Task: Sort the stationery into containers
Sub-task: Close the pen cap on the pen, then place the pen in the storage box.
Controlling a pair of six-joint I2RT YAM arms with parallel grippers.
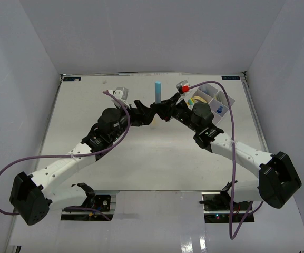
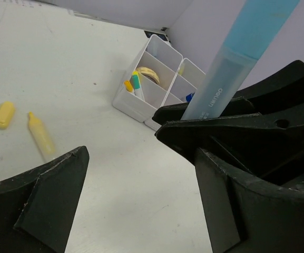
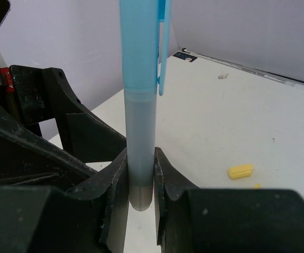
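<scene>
A blue-capped pen (image 3: 141, 105) with a translucent grey barrel stands upright, and my right gripper (image 3: 140, 158) is shut on its lower end. From above the pen (image 1: 157, 92) rises mid-table just left of the white divided container (image 1: 228, 99). My left gripper (image 2: 141, 158) is open wide right beside the right one, with only bare table between its fingers (image 2: 41, 205). In the left wrist view the pen (image 2: 236, 63) is held in the black right gripper, with the container (image 2: 128, 103) behind it. The container holds a tan ring (image 2: 150, 74), yellow and green capped markers (image 2: 134, 83) and a small blue item (image 2: 189, 97).
A yellow marker (image 2: 41, 136) and a small yellow block (image 2: 2, 114) lie loose on the table to the left; the block (image 3: 240, 171) also shows in the right wrist view. White walls enclose the table. Purple cables loop from both arms.
</scene>
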